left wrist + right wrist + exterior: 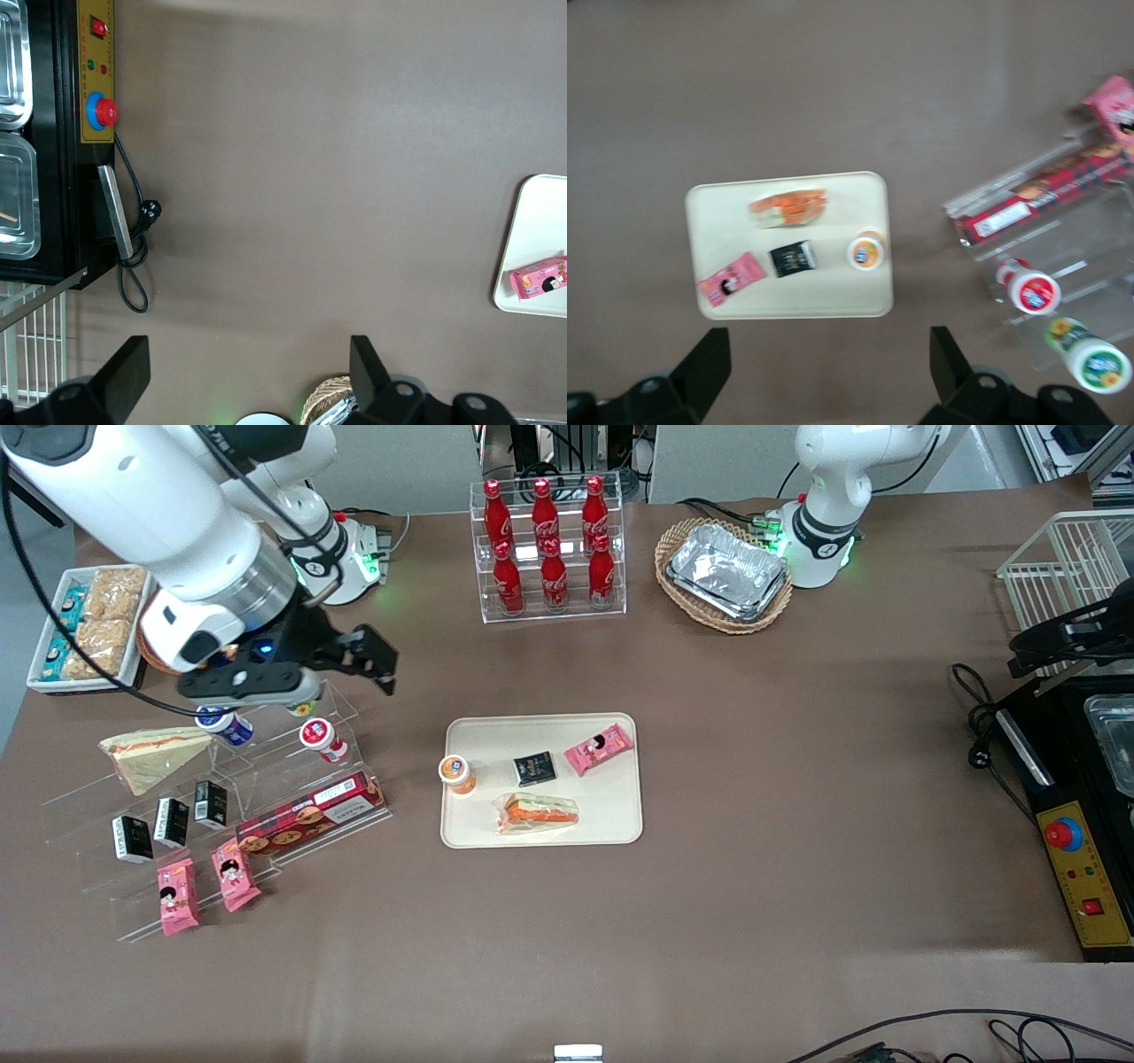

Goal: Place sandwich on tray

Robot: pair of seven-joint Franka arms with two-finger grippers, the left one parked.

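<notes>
The sandwich [536, 813] [788, 206], clear-wrapped with orange and green filling stripes, lies on the cream tray [611, 815] [726, 217] along the tray's edge nearest the front camera. An orange-lidded cup [457, 772], a black pack [534, 767] and a pink snack pack [599, 749] share the tray. My right gripper [368, 657] [828, 372] hangs open and holds nothing. It is high over the table beside the acrylic stand, off the tray toward the working arm's end, with bare tablecloth between its fingers [709, 363].
A stepped acrylic stand [292, 797] carries another wrapped sandwich [146, 753], yogurt cups, black packs, pink packs and a biscuit box [310, 815]. A cola bottle rack [547, 549], a wicker basket of foil trays [725, 571] and a white snack dish [89, 624] stand farther back.
</notes>
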